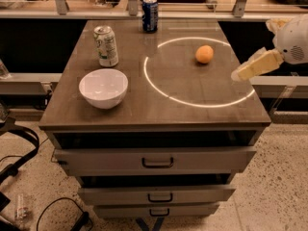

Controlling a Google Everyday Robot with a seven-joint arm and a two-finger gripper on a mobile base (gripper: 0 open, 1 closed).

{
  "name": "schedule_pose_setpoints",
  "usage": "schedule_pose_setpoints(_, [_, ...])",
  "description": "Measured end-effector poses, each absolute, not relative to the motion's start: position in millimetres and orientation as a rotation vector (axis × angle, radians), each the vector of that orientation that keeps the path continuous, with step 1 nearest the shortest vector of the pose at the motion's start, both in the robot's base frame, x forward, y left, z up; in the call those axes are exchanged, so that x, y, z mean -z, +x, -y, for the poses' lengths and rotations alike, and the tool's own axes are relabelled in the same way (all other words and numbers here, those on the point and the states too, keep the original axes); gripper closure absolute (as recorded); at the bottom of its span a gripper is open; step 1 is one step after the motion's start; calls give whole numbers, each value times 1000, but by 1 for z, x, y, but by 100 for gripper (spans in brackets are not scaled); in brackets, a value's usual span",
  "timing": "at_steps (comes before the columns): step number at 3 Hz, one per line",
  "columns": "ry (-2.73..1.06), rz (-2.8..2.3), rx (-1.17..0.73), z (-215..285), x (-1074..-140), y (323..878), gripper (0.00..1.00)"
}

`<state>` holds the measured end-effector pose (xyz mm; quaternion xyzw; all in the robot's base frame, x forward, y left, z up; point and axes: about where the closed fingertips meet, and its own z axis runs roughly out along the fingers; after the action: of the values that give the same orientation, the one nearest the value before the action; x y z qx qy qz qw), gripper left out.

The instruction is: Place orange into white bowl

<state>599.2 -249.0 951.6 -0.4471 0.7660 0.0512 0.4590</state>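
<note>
Camera view: gripper [242, 73] at table [159, 115] edge, orange [204, 54] nr, apart.

Speckled floor [284, 186]; dark wooden drawer cabinet [202, 160] (glowing ring [146, 71] on top).

Orange [204, 54] is sitting on the cabinet top [159, 114], right rear, inside the lit ring [166, 96] — small, round, matte. White bowl [103, 87] is sitting upright at left front, glossy, well apart from it. Gripper [238, 74] is hovering at the right edge.

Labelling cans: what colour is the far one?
Dark blue can, camera view; claw hovers at table's right edge.
</note>
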Motion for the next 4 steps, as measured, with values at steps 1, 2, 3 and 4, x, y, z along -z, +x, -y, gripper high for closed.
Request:
schedule_pose_setpoints(1, [-1029,-1846,-161,241,-951,634,0])
schedule_pose_setpoints(2, [-965,-1832,-159,233,-940,683,0])
schedule_pose_setpoints(3, [-910,-1852,-179,231,-918,718,0])
schedule_pose_setpoints(4, [-871,-1867,-215,227,-894,739,0])
